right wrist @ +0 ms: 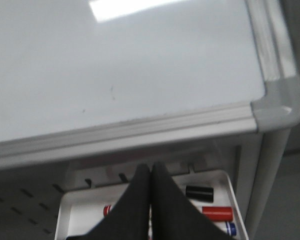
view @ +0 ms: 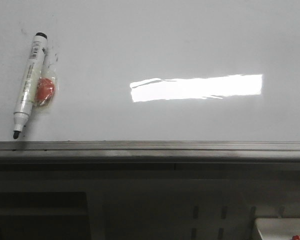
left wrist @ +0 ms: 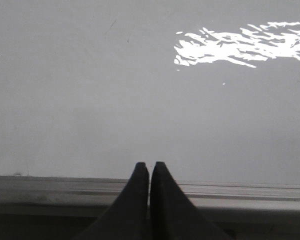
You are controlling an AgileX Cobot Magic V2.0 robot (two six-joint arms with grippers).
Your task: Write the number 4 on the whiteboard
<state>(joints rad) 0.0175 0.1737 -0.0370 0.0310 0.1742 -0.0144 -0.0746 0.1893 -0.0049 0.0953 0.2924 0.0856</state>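
Observation:
The whiteboard [view: 190,45] fills the front view, glossy white with a bright rectangular glare and a grey metal rail along its near edge. No number 4 shows on it, only faint smudges. A white uncapped marker [view: 28,84] with a black tip lies at the left, beside a red round magnet [view: 45,90]. My left gripper [left wrist: 149,165] is shut and empty over the board's rail [left wrist: 65,190]. My right gripper [right wrist: 151,166] is shut and empty below the board's rounded corner [right wrist: 277,107]. Neither gripper shows in the front view.
A white tray [right wrist: 70,205] under the board holds a black cap [right wrist: 199,191], a red marker [right wrist: 217,213] and a blue-tipped one [right wrist: 231,228]. Its corner shows in the front view [view: 280,227]. A perforated panel lies below the rail.

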